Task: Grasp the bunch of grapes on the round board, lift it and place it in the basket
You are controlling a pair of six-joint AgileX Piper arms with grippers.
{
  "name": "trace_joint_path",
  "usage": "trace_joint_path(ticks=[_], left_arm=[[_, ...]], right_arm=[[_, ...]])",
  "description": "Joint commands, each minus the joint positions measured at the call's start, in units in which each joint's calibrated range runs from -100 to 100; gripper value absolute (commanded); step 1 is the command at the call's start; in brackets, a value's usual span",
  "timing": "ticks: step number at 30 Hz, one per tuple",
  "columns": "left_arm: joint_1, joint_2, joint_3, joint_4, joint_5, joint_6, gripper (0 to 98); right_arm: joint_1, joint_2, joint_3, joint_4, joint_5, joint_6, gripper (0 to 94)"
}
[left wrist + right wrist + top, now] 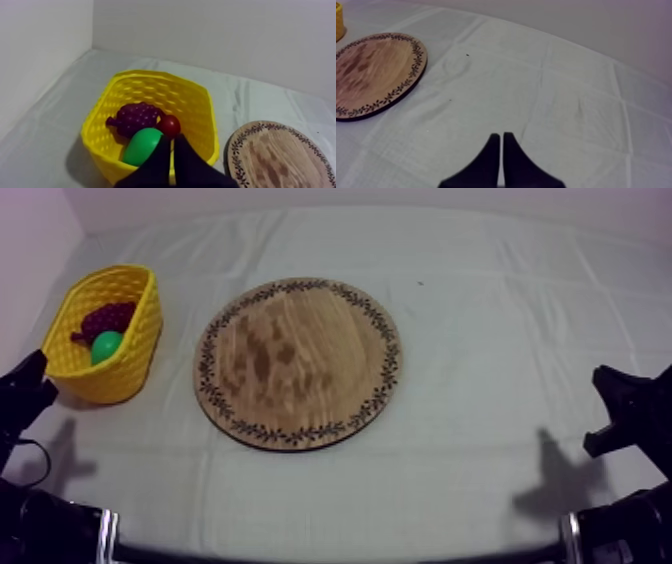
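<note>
Top view: round wooden board (298,363) is seen mid-desk (500,318); yellow basket (140,353) is placed near it at the left side, not touching. Bunch of grapes (108,318) is located inside the basket, green fruit (106,345) touching it. Left wrist view: left claw (173,139) is clenched on nothing, 2 fingers pressed into a narrow wedge, held at the basket's near rim; grapes, green fruit and a small red fruit (169,125) are packed together in the basket, board beside it. Right wrist view: right claw (501,136) is likewise clenched on nothing, held over the desk, well apart from the board.
</note>
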State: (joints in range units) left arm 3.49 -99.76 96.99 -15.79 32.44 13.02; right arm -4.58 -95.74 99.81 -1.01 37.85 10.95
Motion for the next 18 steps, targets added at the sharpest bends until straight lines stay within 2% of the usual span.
trace_joint_path(ticks=[1, 7, 14, 18], left_arm=[[0.02, -0.04, 0.11, 0.02, -0.13, 0.23, 0.2], [-0.13, -0.14, 0.41, 0.62, -0.70, -0.06, 0.1], [-0.97, -0.07, 0.53, 7.13, 0.69, -7.08, 0.1], [-2.82, 0.06, 2.26, 11.82, -0.45, -11.57, 0.1]], right_arm=[[-0.02, -0.01, -0.03, -0.04, -0.03, -0.01, 0.4], [-0.02, -0.01, -0.03, -0.04, -0.03, 0.01, 0.4], [-0.02, -0.01, -0.03, -0.04, -0.03, 0.01, 0.4], [-0.02, -0.01, -0.03, -0.04, -0.03, -0.03, 0.4]])
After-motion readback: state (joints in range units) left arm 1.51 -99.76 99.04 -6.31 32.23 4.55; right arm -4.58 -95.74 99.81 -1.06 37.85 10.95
